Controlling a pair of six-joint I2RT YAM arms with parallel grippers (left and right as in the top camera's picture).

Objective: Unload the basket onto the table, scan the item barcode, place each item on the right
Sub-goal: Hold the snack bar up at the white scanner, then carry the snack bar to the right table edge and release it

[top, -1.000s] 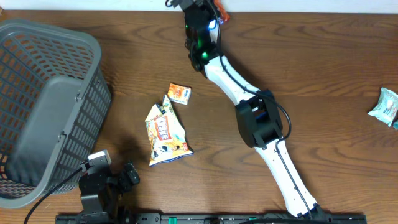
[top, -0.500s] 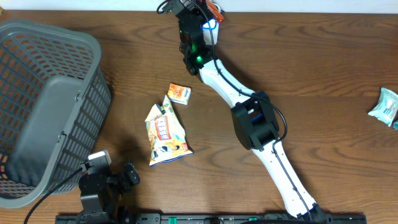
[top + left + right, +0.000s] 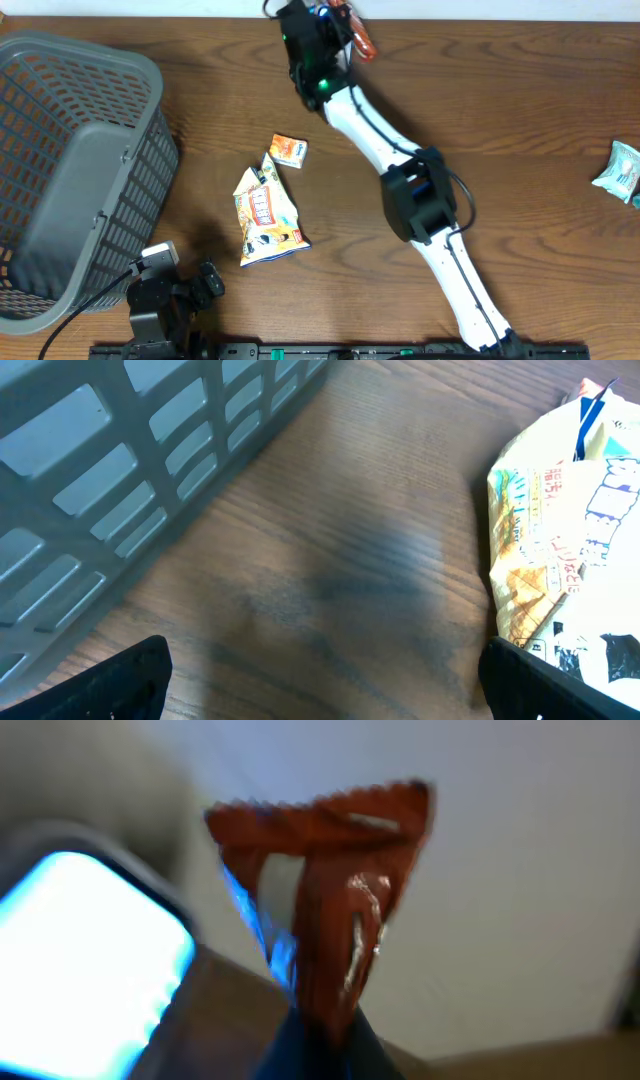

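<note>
At the far edge of the bench (image 3: 520,120) the right tool (image 3: 318,1038) pinches a red-orange packet (image 3: 330,890) beside what may be a glowing scanner (image 3: 80,960). The left tool (image 3: 325,685) gapes wide beside the basket (image 3: 120,450), near edge.

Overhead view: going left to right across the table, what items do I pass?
Grey basket → yellow snack bag → red packet, up at the far edge → pale green packet at the right edge. The small orange box overlaps the snack bag, so it is left out.
</note>
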